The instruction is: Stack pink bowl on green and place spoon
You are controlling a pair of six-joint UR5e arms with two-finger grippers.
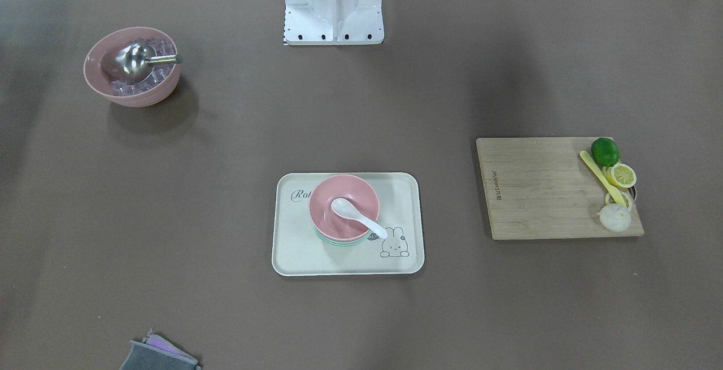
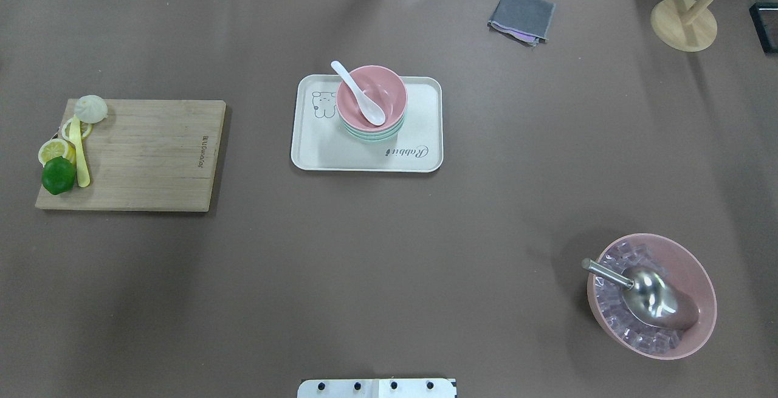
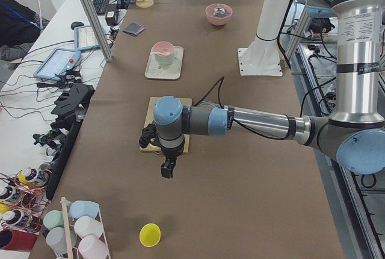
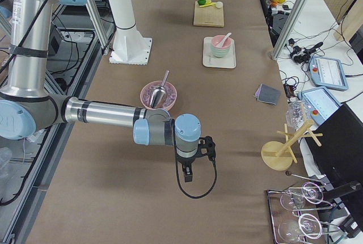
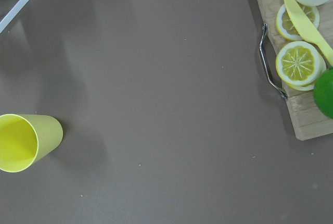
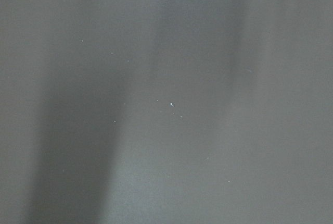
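The pink bowl (image 1: 361,196) sits stacked on the green bowl (image 1: 338,242) on the cream rabbit tray (image 1: 294,246) at the table's middle. The white spoon (image 1: 357,217) lies in the pink bowl, its handle over the rim. The stack also shows in the overhead view (image 2: 392,91). My left gripper (image 3: 167,168) hangs past the cutting board, far from the tray; I cannot tell whether it is open or shut. My right gripper (image 4: 188,173) hangs over bare table beyond the ice bowl; I cannot tell its state either.
A wooden cutting board (image 2: 152,155) carries a lime, lemon slices, a yellow knife and a bun. A large pink bowl (image 2: 699,288) holds ice cubes and a metal scoop. A grey cloth (image 2: 521,15), a wooden stand (image 2: 684,24) and a yellow cup (image 5: 23,141) lie at the edges.
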